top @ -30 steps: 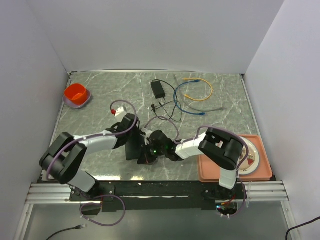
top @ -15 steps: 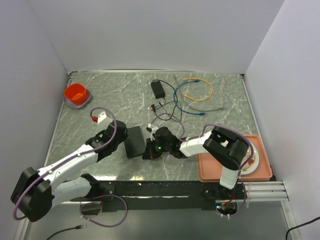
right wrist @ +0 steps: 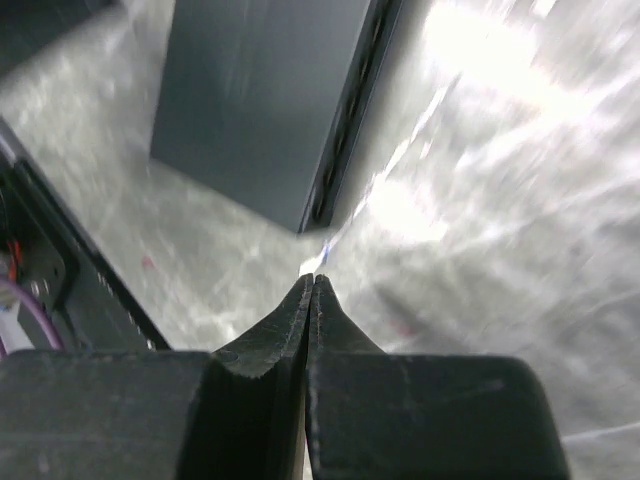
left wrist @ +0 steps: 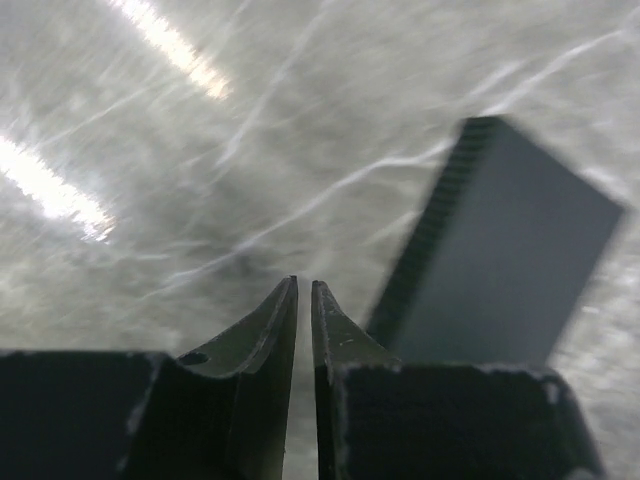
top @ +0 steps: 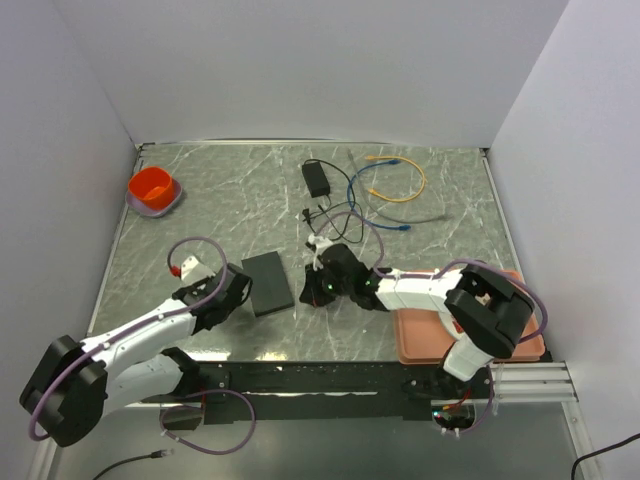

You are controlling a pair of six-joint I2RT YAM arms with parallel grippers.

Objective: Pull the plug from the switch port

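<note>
Two hands flank the black box (top: 267, 283) on the bench (top: 200, 215): left hand (left wrist: 304, 292) closed, empty, seemingly placed to steady it; right hand (right wrist: 313, 285) pinched together beside its socket edge (right wrist: 350, 120).

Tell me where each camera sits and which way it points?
Top external: fixed above and behind, looking down at the table; shows both arms, the left tool and the right tool.
Left wrist: on the left arm, facing over its own fingers to the black box.
Right wrist: on the right arm, facing over its own fingers to the box's slotted edge.
Shared: all three see the box.
</note>
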